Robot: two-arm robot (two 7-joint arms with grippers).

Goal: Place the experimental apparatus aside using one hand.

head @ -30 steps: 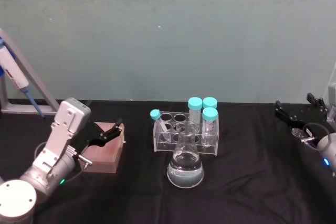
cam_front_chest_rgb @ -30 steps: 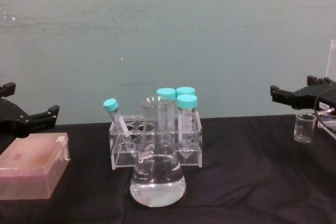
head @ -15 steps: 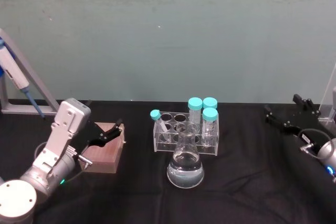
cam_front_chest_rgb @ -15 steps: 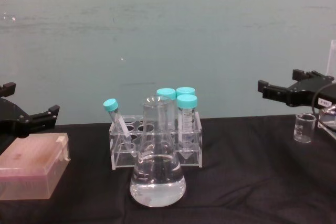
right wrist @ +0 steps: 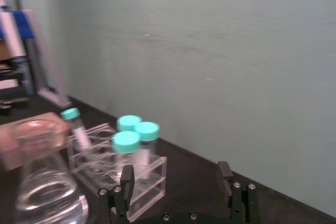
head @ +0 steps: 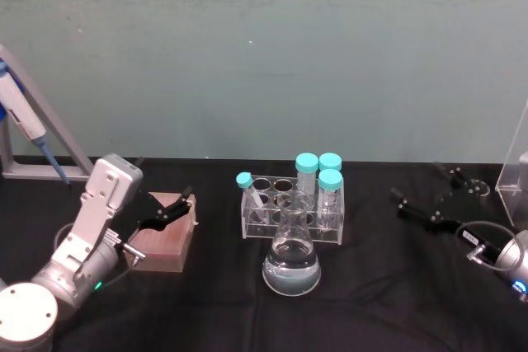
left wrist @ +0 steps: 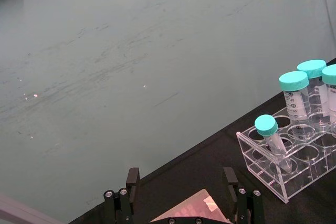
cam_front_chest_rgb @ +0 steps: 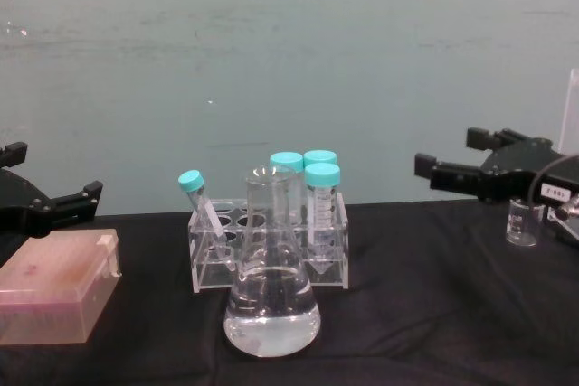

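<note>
A conical glass flask (head: 290, 263) (cam_front_chest_rgb: 271, 309) holding clear liquid stands mid-table, just in front of a clear acrylic rack (head: 293, 218) (cam_front_chest_rgb: 269, 255) of teal-capped tubes (head: 318, 172). A small glass beaker (cam_front_chest_rgb: 523, 223) (head: 477, 190) sits at the far right. My right gripper (head: 421, 185) (cam_front_chest_rgb: 445, 153) hovers open and empty between the beaker and the rack, and its wrist view shows the rack (right wrist: 118, 169) and flask (right wrist: 46, 192) ahead. My left gripper (head: 162, 183) (cam_front_chest_rgb: 56, 171) is open above a pink box at the left.
The pink box (head: 165, 238) (cam_front_chest_rgb: 56, 296) lies under the left gripper. A pipette on a slanted stand (head: 25, 125) is at the far left, a clear acrylic case (head: 516, 166) at the far right. Black cloth covers the table; a teal wall stands behind.
My right gripper has moved left, away from the beaker and toward the rack, still open. The beaker stays at the far right. The left arm has not moved.
</note>
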